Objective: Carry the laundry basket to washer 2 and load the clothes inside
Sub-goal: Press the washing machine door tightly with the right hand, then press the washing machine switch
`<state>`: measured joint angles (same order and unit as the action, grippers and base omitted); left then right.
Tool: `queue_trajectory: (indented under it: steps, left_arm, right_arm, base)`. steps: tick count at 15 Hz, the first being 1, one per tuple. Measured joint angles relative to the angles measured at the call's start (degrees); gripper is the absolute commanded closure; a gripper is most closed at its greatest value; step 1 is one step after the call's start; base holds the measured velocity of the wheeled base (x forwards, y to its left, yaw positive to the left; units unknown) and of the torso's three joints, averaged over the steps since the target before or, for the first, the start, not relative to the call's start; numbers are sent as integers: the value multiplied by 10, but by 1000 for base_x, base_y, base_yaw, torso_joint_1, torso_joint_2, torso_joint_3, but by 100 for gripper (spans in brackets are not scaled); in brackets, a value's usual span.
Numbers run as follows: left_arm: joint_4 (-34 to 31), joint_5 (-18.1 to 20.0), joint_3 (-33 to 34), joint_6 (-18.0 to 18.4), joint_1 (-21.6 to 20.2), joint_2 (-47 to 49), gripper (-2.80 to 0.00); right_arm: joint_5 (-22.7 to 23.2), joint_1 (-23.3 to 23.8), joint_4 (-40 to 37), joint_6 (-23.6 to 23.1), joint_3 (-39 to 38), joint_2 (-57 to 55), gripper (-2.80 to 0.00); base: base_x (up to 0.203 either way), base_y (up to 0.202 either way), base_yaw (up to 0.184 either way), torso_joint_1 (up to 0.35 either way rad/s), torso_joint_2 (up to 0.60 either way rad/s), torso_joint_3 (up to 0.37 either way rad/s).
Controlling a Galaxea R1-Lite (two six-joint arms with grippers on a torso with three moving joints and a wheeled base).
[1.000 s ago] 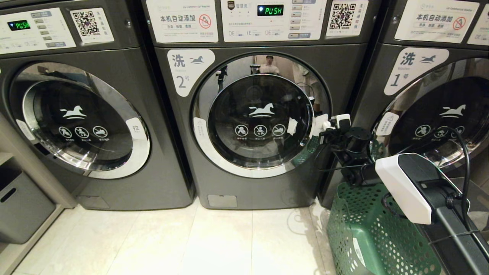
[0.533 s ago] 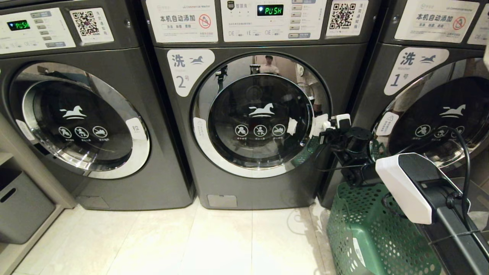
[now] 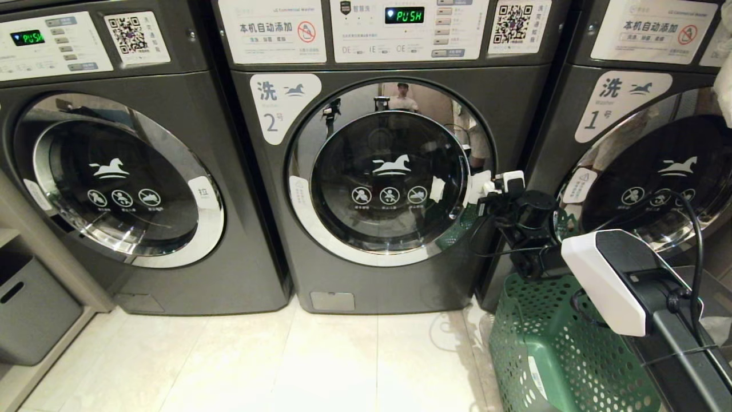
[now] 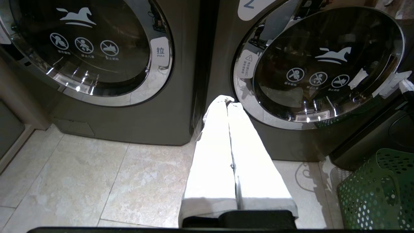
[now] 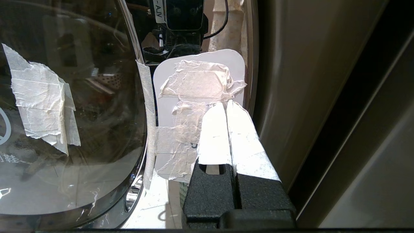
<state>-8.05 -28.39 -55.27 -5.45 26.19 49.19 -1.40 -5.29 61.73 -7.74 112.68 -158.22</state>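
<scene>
The right gripper has its jaws pressed flat together with nothing between them, the taped white fingertips resting at the taped-over white pull tab on the right edge of the door of washer 2. In the head view this gripper sits just at the chrome rim of the round door, with its black wrist and white-capped forearm reaching up from the lower right. Strips of crinkled masking tape are also stuck on the door glass beside the tab.

The left gripper likewise has its jaws closed on nothing; its two long white fingers lie side by side and point at the dark gap between washer 2 and the machine to its left, above the pale tiled floor. It touches neither machine.

Washer 2's door is shut, its display reads PUSH in green, and a white label with a blue 2 sits at the upper left of the door. The laundry basket stands on the floor near the lower right corner of washer 2, in front of the machine labelled 1, partly hidden behind the right arm. Whether clothes lie inside it cannot be told. A grey bin sits on a low shelf at the far left.
</scene>
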Motion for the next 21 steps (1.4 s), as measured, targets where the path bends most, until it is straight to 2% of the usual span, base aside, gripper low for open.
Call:
queue_trajectory:
  steps: [10, 12, 14, 18, 21]
  left_arm:
    - [22, 1, 28, 0, 0, -2, 0]
    - [25, 8, 31, -1, 0, -2, 0]
    - [25, 20, 38, -1, 0, -7, 0]
    - [24, 25, 59, -9, 0, -21, 0]
    - [22, 26, 90, -10, 0, -40, 0]
  right_arm:
    - [-4, 0, 3, -5, -5, 4, 0]
    - [-8, -1, -1, -10, -44, 25, 0]
    - [-6, -3, -9, -11, -145, 70, 0]
    - [4, -21, -17, -12, -407, 204, 0]
    - [4, -42, 7, -17, -591, 295, 0]
  base:
    - [0, 0, 0, 3, 1, -25]
    - [0, 0, 0, 0, 0, 0]
    - [0, 0, 0, 0, 0, 0]
    - [0, 0, 0, 0, 0, 0]
    - [0, 0, 0, 0, 0, 0]
